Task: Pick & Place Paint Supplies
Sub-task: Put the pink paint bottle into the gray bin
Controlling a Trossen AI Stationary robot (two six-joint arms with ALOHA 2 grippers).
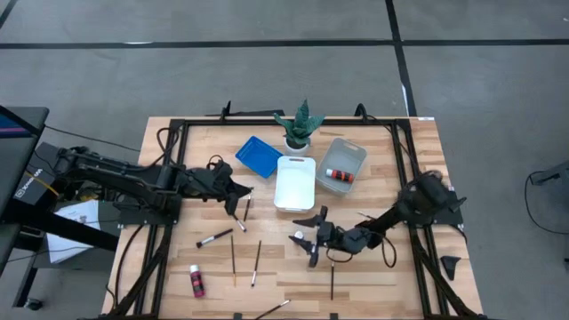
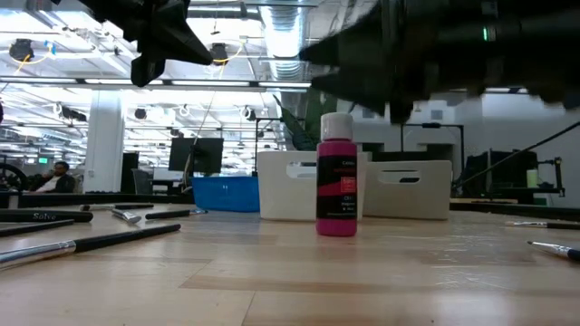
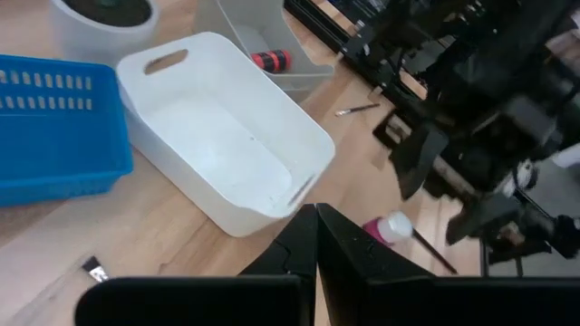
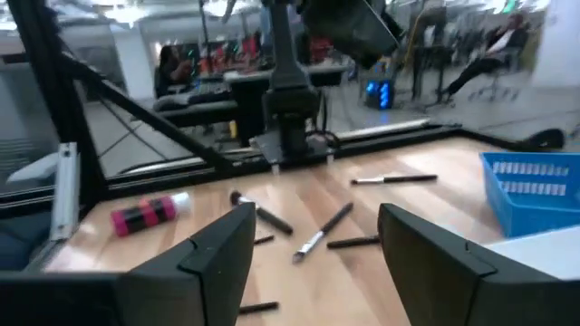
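Note:
My right gripper (image 1: 308, 237) (image 4: 317, 244) is open near the table's middle, its fingers above a small pink bottle with a white cap (image 1: 300, 236) (image 3: 385, 226). That bottle stands upright (image 2: 337, 177) and I see no touch. A second pink bottle (image 1: 196, 281) (image 4: 149, 213) lies on its side near the front left. A third bottle (image 1: 339, 175) (image 3: 272, 61) lies in the grey tray. Several thin brushes (image 1: 214, 237) (image 1: 256, 262) lie flat on the wood. My left gripper (image 1: 246, 189) (image 3: 315, 231) is shut and raised, left of the white tray, holding nothing that shows.
The blue tray (image 1: 259, 156), white tray (image 1: 295, 182) and grey tray (image 1: 342, 164) sit in a row toward the far edge, with a small potted plant (image 1: 300, 124) behind them. A black frame (image 1: 178, 124) rims the table. More brushes lie near the front edge (image 1: 332, 280) (image 1: 271, 308).

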